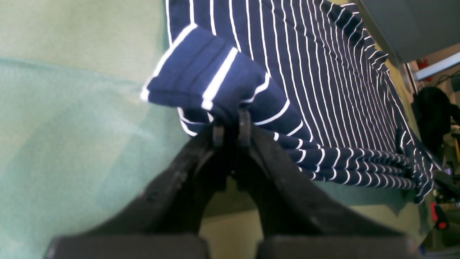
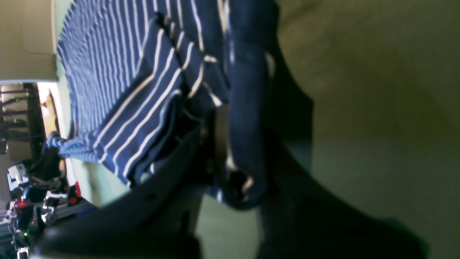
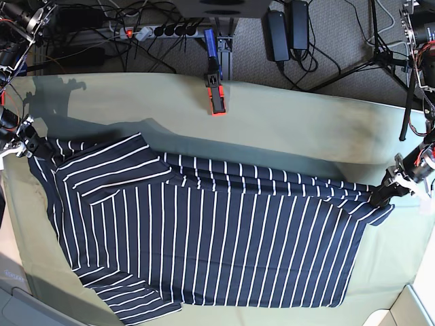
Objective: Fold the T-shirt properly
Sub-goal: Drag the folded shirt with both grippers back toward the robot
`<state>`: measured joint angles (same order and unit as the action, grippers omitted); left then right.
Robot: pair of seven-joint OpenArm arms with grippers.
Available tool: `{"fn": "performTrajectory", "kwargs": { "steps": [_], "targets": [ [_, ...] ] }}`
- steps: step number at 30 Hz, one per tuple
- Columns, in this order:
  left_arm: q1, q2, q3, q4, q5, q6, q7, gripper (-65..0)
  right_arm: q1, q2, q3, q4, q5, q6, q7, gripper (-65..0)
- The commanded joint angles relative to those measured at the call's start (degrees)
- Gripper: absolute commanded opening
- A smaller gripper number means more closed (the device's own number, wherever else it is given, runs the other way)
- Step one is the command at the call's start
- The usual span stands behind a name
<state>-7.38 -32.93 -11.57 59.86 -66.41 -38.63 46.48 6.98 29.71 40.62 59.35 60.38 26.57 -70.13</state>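
Olive-green surface [image 3: 285, 129] carrying the striped T-shirt [image 3: 204, 238], stretched between two pincers.
Left pincer [image 1: 230, 124] pinches the shirt's edge at 3 o'clock in the base view; right pincer [image 2: 233, 144] pinches bunched cloth at 9 o'clock. An orange-black clamp [image 3: 215, 95] sits at 12 o'clock, with cables [image 3: 136, 30] on the floor beyond.

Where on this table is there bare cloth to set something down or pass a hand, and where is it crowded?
Free: the olive table cloth strip between the T-shirt and the far edge, apart from the orange clamp; also the near right corner beside the shirt's hem. Crowded: the middle and left, covered by shirt, and both ends, where the left gripper and right gripper pinch it.
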Motion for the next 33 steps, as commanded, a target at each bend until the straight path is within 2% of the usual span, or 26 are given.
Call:
{"fn": "performTrajectory", "kwargs": {
  "steps": [1, 8, 16, 22, 33],
  "targets": [
    [-0.4, -2.0, -0.6, 1.4, -0.9, -1.4, -1.5, -65.0, 0.6, 2.2, 0.5, 1.1, 0.3, 3.5, 1.3, -65.0],
    [8.5, -2.5, -1.7, 8.8, -2.1, -1.4, -1.2, -65.0, -3.7, 2.2, 0.5, 1.1, 4.9, 4.8, 0.2, -65.0],
    [18.7, -2.5, -10.2, 17.9, -2.5, -1.4, -1.2, -65.0, -10.1, 2.2, 0.5, 1.1, 8.4, 5.2, -0.9, -65.0],
    [24.5, -2.1, -12.5, 20.0, -3.3, -1.4, -1.2, -65.0, -12.8, 2.9, 0.6, 1.2, 10.4, 5.6, -1.8, -65.0],
    [27.6, -0.7, -13.0, 23.4, -4.1, -1.4, -0.9, -65.0, -19.7, 3.9, 0.6, 5.5, 12.7, 6.5, -2.4, -65.0]
  ]
}}
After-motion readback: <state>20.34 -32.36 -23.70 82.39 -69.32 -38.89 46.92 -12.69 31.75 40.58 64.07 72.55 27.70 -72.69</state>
